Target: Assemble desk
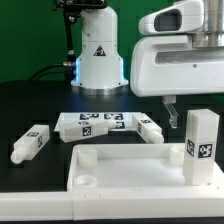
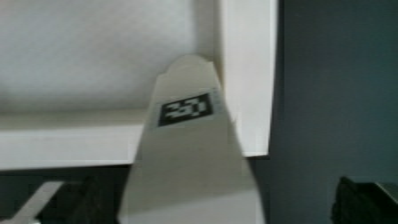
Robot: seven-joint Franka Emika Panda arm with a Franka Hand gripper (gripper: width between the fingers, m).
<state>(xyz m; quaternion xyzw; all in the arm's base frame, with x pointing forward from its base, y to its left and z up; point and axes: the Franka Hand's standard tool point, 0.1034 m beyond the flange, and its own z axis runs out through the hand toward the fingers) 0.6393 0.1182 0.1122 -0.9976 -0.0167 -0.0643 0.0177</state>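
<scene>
The desk's large white rimmed panel (image 1: 120,165) lies flat at the front of the table. One square leg (image 1: 203,146) stands upright in the panel's corner on the exterior view's right, a black-and-white tag on its side. My gripper (image 1: 188,112) hangs open just above and around that leg's top. In the wrist view the leg (image 2: 185,140) rises between my dark fingers (image 2: 32,204), with a gap on at least one side, and my gripper (image 2: 199,206) holds nothing. The panel's rim (image 2: 249,70) shows behind the leg. Three more legs (image 1: 30,143) (image 1: 150,127) lie loose on the table.
The marker board (image 1: 92,123) lies behind the panel, with the robot's white base (image 1: 98,55) beyond it. The table top is black.
</scene>
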